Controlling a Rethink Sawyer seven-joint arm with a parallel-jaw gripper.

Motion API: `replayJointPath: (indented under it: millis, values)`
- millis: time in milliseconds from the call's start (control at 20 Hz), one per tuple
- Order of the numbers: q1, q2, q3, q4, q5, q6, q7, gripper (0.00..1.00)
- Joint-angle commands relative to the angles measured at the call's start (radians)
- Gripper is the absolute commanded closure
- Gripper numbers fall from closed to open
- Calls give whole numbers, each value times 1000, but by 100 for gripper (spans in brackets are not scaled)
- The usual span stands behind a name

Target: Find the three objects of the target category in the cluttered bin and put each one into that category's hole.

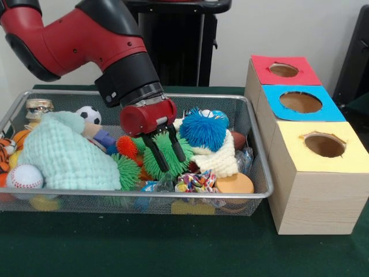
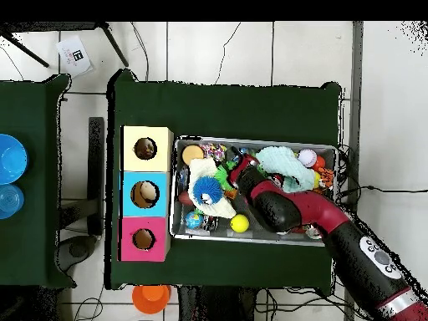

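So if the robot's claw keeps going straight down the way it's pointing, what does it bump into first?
Most likely the green spiky toy. The gripper points down into the wire bin, fingers open, with the green spikes right between and behind them. Depth is hard to judge from the front, so it may already be touching.

An orange bowl [image 2: 151, 297] is sitting on the floor just off the green table's [image 2: 226, 109] edge. Two blue bowls [image 2: 10, 159] are lying on a second green table well to the side of it, and a white paper [image 2: 75, 54] is resting beyond its far corner.
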Motion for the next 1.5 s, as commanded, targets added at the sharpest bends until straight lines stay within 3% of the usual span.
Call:
replayJointPath:
  millis: [50, 900, 1500]
  values:
    - [16, 66, -66, -155, -57, 25, 73, 0]
    - [31, 119, -85, -175, -35, 153, -12, 0]
    - [-1, 172, -44, -191, -61, 146, -65, 0]
